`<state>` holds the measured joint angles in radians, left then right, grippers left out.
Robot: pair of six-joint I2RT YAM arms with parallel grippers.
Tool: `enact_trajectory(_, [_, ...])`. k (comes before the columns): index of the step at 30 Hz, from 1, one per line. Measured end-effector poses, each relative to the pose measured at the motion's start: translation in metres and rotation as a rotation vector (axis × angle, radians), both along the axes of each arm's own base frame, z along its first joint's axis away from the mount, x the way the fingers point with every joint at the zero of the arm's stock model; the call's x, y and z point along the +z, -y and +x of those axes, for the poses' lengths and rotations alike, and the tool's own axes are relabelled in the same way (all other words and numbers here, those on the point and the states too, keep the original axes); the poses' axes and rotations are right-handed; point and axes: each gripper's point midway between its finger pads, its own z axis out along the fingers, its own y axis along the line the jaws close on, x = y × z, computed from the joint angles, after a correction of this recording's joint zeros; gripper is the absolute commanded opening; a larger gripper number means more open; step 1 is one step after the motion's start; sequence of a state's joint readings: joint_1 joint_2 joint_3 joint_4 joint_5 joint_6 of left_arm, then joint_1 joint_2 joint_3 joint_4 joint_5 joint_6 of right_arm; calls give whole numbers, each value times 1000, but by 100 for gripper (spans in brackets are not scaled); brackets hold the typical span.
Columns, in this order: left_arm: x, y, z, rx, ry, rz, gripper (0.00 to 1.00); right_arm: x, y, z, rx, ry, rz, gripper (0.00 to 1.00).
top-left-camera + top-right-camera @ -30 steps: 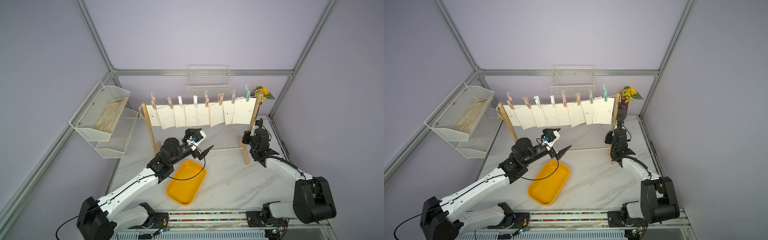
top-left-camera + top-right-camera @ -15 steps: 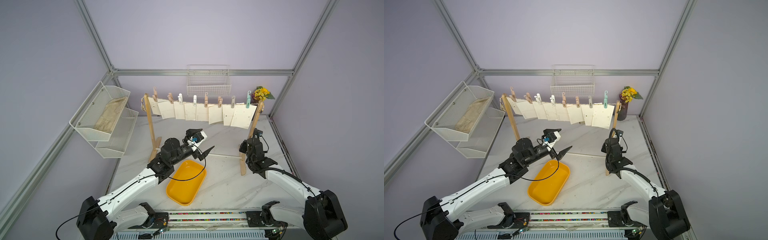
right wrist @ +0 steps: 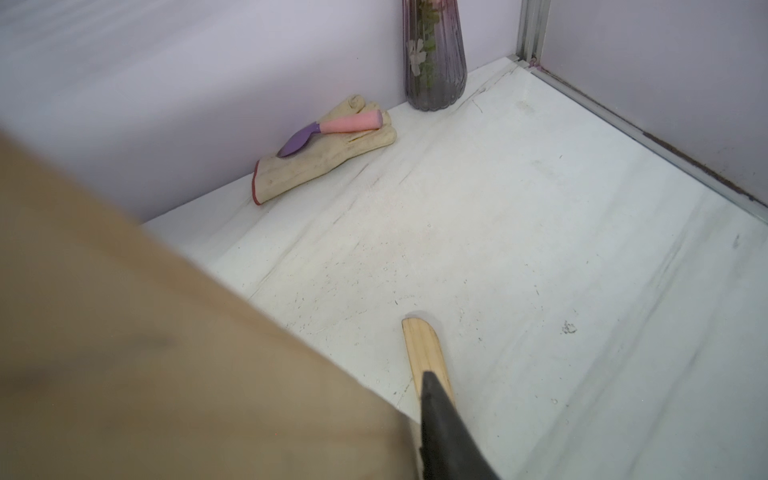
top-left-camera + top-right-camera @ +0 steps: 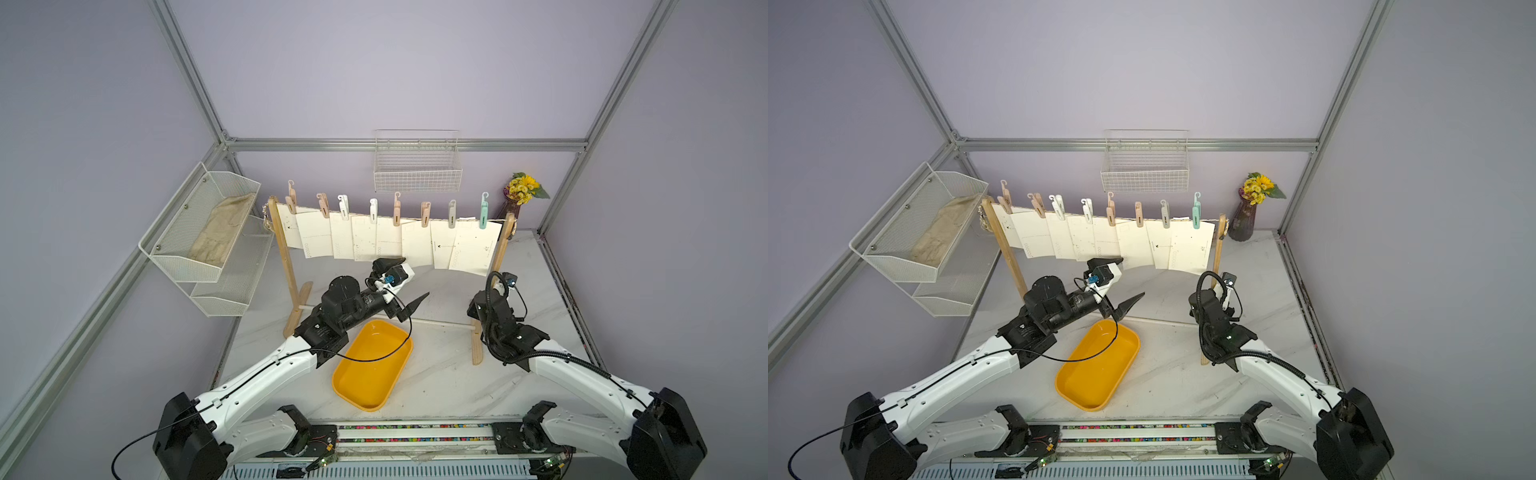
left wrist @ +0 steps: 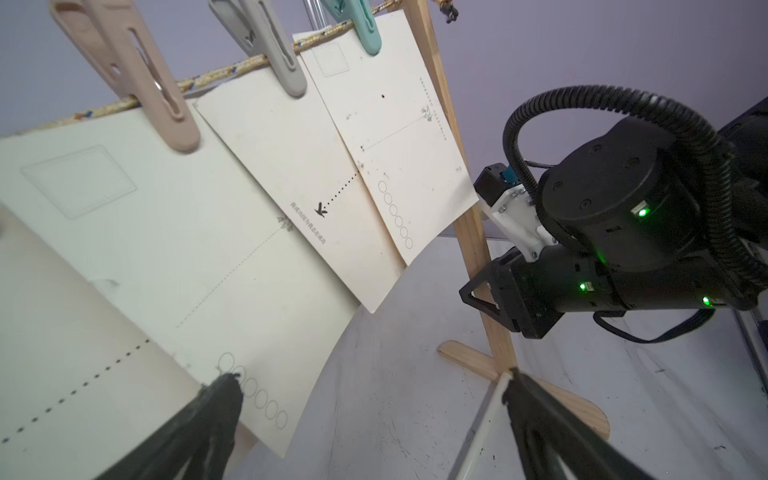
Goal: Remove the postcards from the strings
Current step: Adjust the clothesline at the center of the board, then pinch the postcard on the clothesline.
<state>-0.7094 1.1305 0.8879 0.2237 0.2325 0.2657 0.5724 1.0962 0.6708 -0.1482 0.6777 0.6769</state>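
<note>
High stereo pair; wrist close-ups

Robot lab cell — aluminium frame (image 4: pixel 407 144), lilac panels (image 4: pixel 374 75), white tabletop (image 4: pixel 453 376)

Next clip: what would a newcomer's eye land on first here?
A row of cream postcards hangs from pastel clothespins on a rope between two wooden posts, toward the back of the table. In front lies a bright yellow tray, and above it the left gripper is wide open at the cards' lower edges.
</note>
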Motion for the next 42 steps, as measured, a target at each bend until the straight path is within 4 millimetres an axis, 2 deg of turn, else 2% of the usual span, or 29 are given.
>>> enact_trajectory(2, [0, 2, -3, -20, 0, 0, 100, 9, 3, -4, -4, 21, 17, 83])
enact_trajectory(4, [0, 4, -7, -44, -1, -1, 100, 18, 4, -7, 1, 29, 25, 87])
enact_trajectory(9, [10, 5, -22, -105, 16, -16, 99, 39, -3, -14, 85, 20, 21, 87])
enact_trajectory(14, [23, 7, -46, -206, 35, -35, 94, 74, -25, -32, 316, 39, -14, 87])
enact_trajectory(18, [21, 12, -58, -274, 14, -38, 92, 102, -43, -49, 484, 55, -17, 87])
enact_trajectory(20, [19, 14, -60, -293, -1, -38, 92, 102, -51, -58, 553, 37, -8, 86])
enact_trajectory(22, [18, 17, -61, -310, -21, -37, 92, 96, -61, -67, 634, 2, -2, 80])
enact_trajectory(25, [20, 25, -59, -325, -37, -39, 92, 88, -77, -80, 763, -43, 1, 78])
enact_trajectory(27, [23, 31, -55, -330, -52, -42, 92, 97, -85, -89, 834, -29, 2, 78])
enact_trajectory(29, [26, 37, -49, -330, -63, -46, 92, 121, -90, -96, 890, 39, 6, 79])
enact_trajectory(34, [33, 48, -35, -319, -78, -55, 92, 216, -103, -118, 1032, 321, 13, 79])
enact_trajectory(36, [37, 51, -30, -315, -74, -61, 92, 249, -107, -123, 1067, 420, 10, 81])
enact_trajectory(39, [40, 57, -23, -308, -73, -65, 92, 286, -113, -120, 1082, 535, 2, 85])
enact_trajectory(42, [40, 64, -14, -304, -87, -72, 92, 313, -118, -104, 1051, 600, -11, 86])
